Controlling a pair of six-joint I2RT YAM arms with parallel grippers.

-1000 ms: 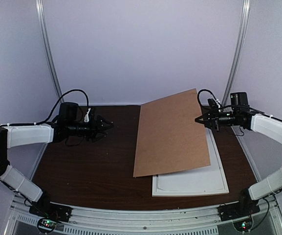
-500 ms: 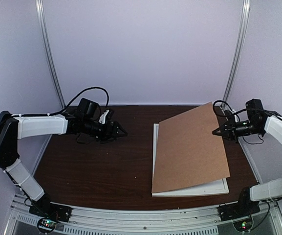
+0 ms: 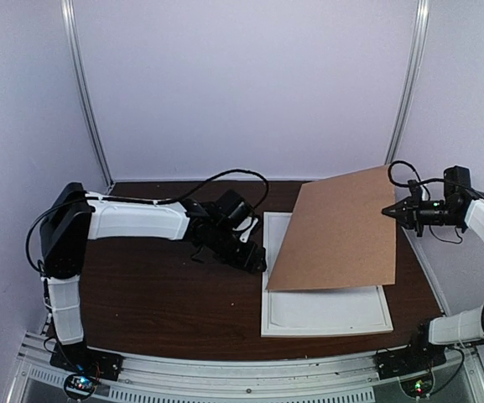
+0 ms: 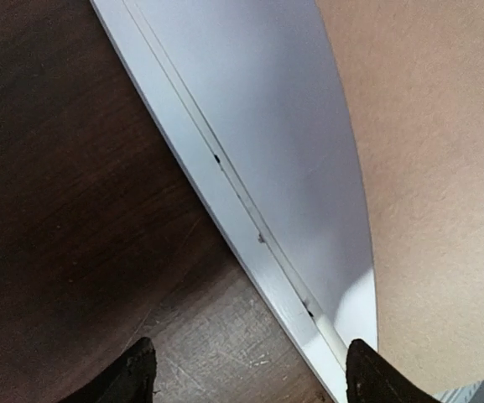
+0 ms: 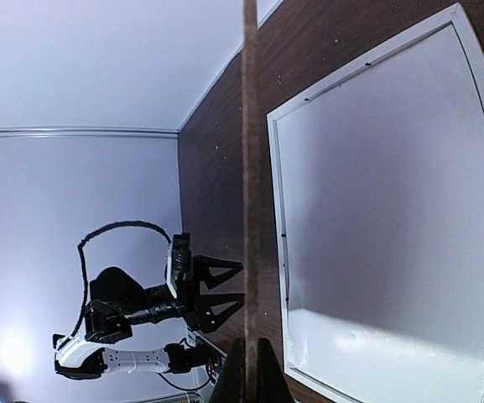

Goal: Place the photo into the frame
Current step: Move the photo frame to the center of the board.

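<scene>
**Right end effector** (image 3: 390, 211), upper right of the top view: pinched shut on the far right edge of the brown-backed board (image 3: 338, 231). It holds the board raised and tilted like an opened lid, evidently to bring it over the frame and put it in. **Left end effector** (image 3: 258, 259), centre of the view: jaws spread wide and empty. In the left wrist view they straddle the left rail of the frame (image 3: 325, 315), a stance that probably serves to steady the frame or reach its edge while the board is up. The frame lies flat on the dark bench (image 3: 158, 294), lower right of centre, its near half exposed and showing only a pale interior. No picture side of a photo shows in any view, so the photo's whereabouts cannot be told.
</scene>
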